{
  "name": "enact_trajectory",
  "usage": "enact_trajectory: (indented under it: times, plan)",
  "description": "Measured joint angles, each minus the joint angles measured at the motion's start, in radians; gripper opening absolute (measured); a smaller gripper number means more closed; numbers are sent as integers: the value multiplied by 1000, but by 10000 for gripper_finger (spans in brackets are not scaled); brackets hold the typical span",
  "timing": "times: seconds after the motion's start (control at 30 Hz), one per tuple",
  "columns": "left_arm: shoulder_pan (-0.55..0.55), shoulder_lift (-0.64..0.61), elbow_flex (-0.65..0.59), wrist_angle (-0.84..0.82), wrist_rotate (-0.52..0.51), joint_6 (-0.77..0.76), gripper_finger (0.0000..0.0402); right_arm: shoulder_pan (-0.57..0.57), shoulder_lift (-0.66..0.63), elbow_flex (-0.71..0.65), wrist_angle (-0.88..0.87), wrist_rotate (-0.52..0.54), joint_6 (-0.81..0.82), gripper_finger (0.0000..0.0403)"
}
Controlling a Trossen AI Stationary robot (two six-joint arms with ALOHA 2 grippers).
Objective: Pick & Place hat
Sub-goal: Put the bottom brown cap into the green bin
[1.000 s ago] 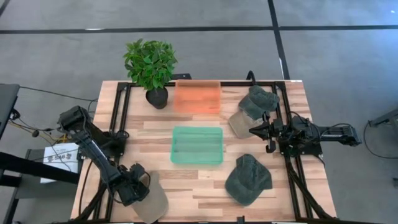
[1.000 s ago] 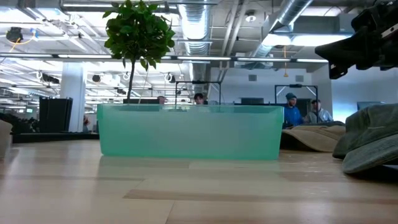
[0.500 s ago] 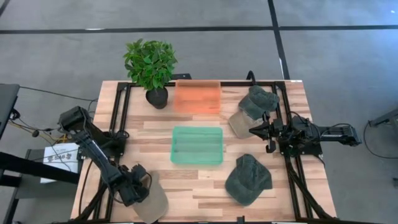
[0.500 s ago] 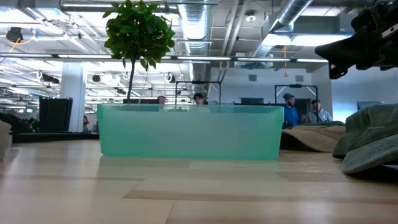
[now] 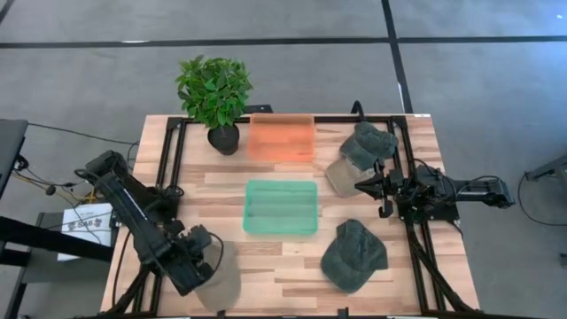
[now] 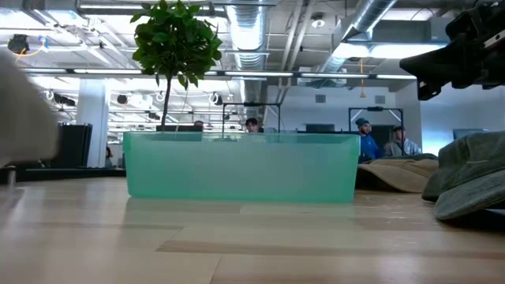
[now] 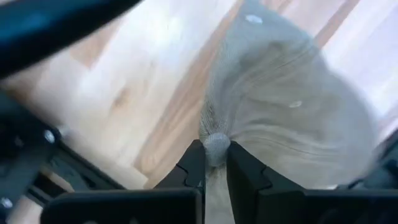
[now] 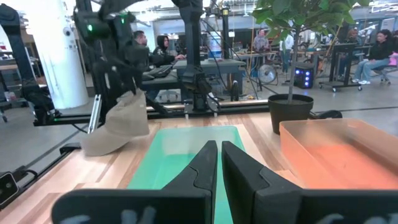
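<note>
Left tool, at the lower left of the high view, pinches a fold of the soft beige cloth cap between its two dark fingers; the cap hangs from it over the near-left corner of the wooden tabletop. Right tool, at the right of the high view beside a dark green cap, has its fingers pressed together, holding nothing.

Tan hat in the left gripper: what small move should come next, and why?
Probably carry it toward the green bin. The left gripper is shut on a pinch of the tan hat, and the right wrist view shows the hat hanging off the table, so the grasp looks done. The right gripper waits, shut, beside a green hat.
</note>
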Motion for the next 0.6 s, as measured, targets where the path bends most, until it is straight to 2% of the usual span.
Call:
enact_trajectory:
  times: [0.2, 0.37, 0.6]
  plan:
    - [83, 0, 130, -13, -61, 177, 21, 0, 0, 0, 0, 0, 0, 17]
    - [160, 0, 227, -36, -60, 281, 21, 0, 0, 0, 0, 0, 0, 17]
    - [181, 0, 430, -175, -67, 336, 21, 0, 0, 0, 0, 0, 0, 17]
